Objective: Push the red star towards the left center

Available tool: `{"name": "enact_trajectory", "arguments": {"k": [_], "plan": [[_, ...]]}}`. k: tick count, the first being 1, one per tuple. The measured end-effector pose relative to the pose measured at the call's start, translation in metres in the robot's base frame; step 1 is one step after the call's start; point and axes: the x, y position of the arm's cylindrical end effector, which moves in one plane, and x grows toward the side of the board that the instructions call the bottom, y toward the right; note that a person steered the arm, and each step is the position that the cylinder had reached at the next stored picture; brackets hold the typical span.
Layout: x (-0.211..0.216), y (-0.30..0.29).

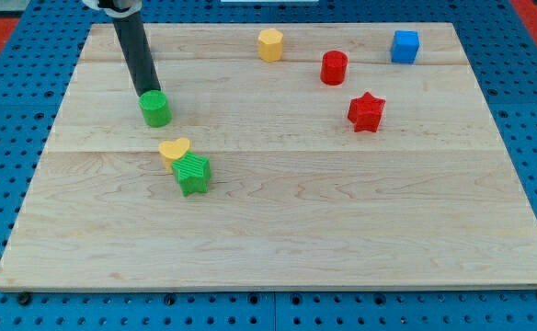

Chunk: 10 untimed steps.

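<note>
The red star (366,112) lies on the wooden board (278,239) at the view's upper right. My tip (149,93) is far to its left, at the view's upper left, touching the top rear of a green cylinder (155,108). The dark rod rises from the tip towards the view's top left. A red cylinder (333,67) stands just above and left of the red star.
A yellow hexagonal block (269,44) sits at the top centre. A blue cube (405,46) sits at the top right. A yellow heart (174,149) touches a green star (192,174) left of centre. Blue pegboard surrounds the board.
</note>
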Motion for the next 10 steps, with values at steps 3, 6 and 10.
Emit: {"name": "enact_trajectory", "arguments": {"k": [3, 6, 10], "plan": [[0.074, 0.11], [0.059, 0.351], [0.009, 0.164]]}}
